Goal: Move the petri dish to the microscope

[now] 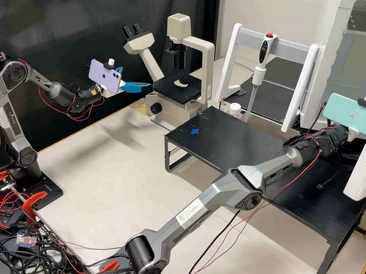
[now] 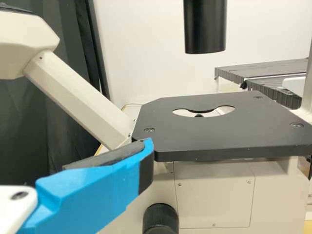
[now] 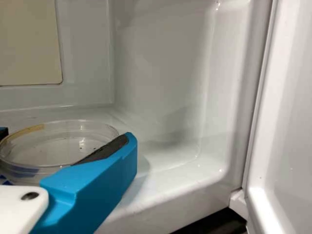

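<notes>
1. One clear, round petri dish [image 3: 58, 146] is inside the glossy white chamber [image 3: 161, 73].
2. Right end effector [image 1: 353, 134] at dish; cannot tell if gripping.
3. Left end effector [image 1: 137, 76] open, near cream-coloured microscope [image 1: 208, 61].

Blue cross-shaped mark [image 1: 195, 131]: placed on the long black stand [image 1: 244, 143], near its 10 o'clock corner
White rectangular labels: borne by the dark grey left arm [image 1: 17, 130], between 9 and 10 o'clock in the high view, and the dark grey right arm [image 1: 168, 236], 6 o'clock; fine print illegible
Small logos: seen on the flat lilac phone [image 1: 112, 82], between 10 and 11 o'clock, and the flat mint-green phone [image 1: 343, 108], 3 o'clock
</notes>
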You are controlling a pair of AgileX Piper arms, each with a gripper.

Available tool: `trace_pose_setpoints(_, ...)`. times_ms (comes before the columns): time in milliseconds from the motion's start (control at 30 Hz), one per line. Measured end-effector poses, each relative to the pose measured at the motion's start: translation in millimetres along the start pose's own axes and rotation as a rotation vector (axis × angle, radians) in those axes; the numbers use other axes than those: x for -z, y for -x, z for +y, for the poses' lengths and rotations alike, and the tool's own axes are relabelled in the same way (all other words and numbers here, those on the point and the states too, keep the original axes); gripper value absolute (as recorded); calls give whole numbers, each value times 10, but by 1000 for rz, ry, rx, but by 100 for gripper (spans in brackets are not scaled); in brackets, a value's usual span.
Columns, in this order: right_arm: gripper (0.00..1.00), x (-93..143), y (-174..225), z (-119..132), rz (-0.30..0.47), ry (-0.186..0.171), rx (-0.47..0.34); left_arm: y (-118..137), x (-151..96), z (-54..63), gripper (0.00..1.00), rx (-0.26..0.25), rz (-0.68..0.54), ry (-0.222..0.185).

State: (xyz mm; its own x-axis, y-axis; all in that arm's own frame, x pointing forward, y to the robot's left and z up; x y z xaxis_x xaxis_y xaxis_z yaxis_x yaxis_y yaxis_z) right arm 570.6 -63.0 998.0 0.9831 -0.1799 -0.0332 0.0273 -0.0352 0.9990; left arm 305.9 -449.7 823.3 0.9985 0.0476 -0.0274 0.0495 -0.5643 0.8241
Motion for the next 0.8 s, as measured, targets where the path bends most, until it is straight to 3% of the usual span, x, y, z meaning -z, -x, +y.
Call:
trace_pose_setpoints(367,0,3,43,96,18,-4,5,0,0,0,100,0,0,0)
trace_pose_setpoints(467,0,-42,40,75,18,-27,12,0,0,0,100,0,0,0)
trace_pose_setpoints(500,0,-63,44,78,17,-15,5,0,0,0,100,0,0,0)
trace_pose_setpoints(800,0,-42,242,103,51,-42,11,0,0,0,100,0,0,0)
